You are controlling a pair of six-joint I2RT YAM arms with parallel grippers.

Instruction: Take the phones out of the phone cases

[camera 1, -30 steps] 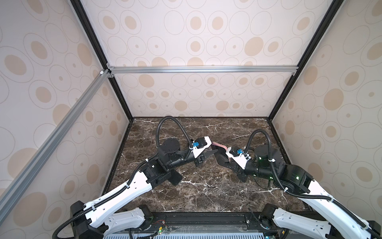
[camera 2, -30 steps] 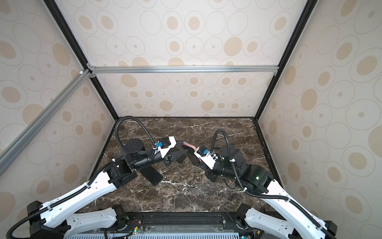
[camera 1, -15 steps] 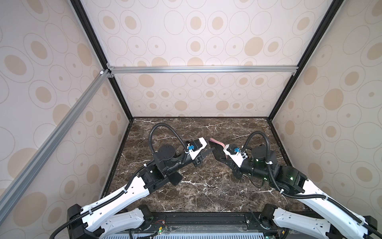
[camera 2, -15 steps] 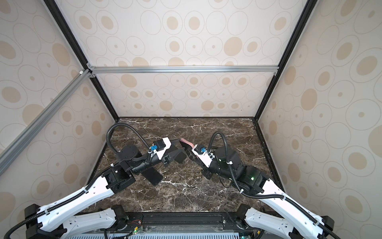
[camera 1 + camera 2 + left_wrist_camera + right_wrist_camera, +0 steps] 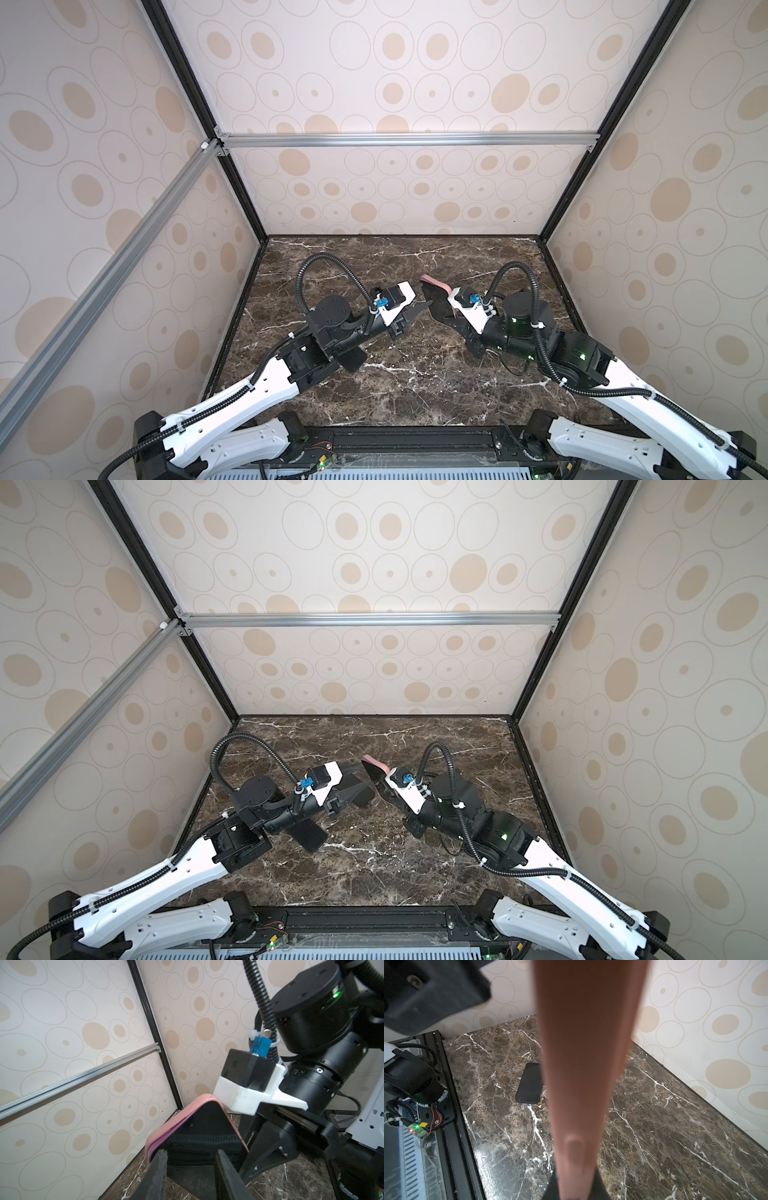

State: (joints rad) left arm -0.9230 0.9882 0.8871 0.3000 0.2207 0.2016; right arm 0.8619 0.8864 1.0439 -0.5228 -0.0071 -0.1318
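A pink phone case (image 5: 166, 1126) is held up off the marble table, with my right gripper (image 5: 576, 1192) shut on its lower end. The case fills the middle of the right wrist view edge-on. The phone (image 5: 203, 1126) sits inside it, its dark glossy screen facing my left gripper, and a purple rim shows at one corner. My left gripper (image 5: 191, 1159) is open, its two fingertips just in front of the screen with nothing between them. In both top views the case (image 5: 435, 286) (image 5: 375, 762) stands mid-table between the left gripper (image 5: 424, 306) (image 5: 365, 788) and the right gripper (image 5: 451, 318).
Another black phone (image 5: 311, 833) (image 5: 529, 1083) lies flat on the marble table (image 5: 415, 395), partly under my left arm. Patterned walls close in the back and both sides. A black rail with electronics (image 5: 419, 1126) runs along the front edge.
My left gripper drew back a little, then stayed drawn back. The right gripper has shifted the case slightly to the left and kept its hold.
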